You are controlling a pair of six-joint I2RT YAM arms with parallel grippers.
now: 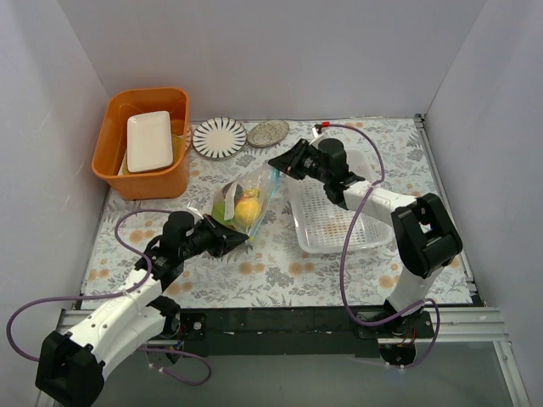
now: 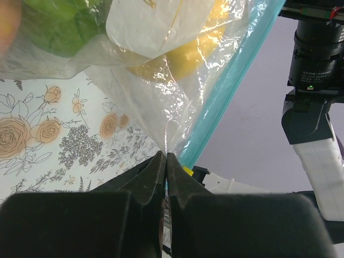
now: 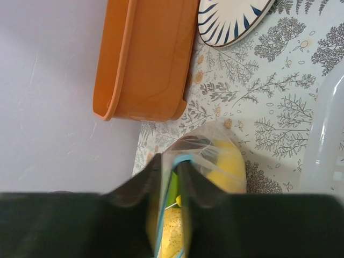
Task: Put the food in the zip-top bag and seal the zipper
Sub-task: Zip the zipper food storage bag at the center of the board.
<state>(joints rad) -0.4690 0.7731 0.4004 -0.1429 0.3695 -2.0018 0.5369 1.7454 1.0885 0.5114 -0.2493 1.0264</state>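
Observation:
The clear zip-top bag (image 1: pixel 246 202) hangs stretched between my two grippers above the floral table. It holds the food: yellow fruit (image 1: pixel 247 209) and green fruit (image 1: pixel 224 206). My left gripper (image 1: pixel 231 240) is shut on the bag's near corner (image 2: pixel 165 156), beside the light blue zipper (image 2: pixel 231 91). Yellow fruit (image 2: pixel 188 54) and green fruit (image 2: pixel 59 27) show through the plastic. My right gripper (image 1: pixel 278 164) is shut on the bag's far end, with the blue zipper (image 3: pixel 183 159) between the jaws. A yellow fruit (image 3: pixel 228 169) and a speckled lemon (image 3: pixel 174 236) lie inside.
The white lattice basket (image 1: pixel 335 220) stands right of the bag, under the right arm. An orange bin (image 1: pixel 144 144) holding a white tray (image 1: pixel 150 140) is at the back left. A striped plate (image 1: pixel 219 137) and a small grey plate (image 1: pixel 268 133) lie behind.

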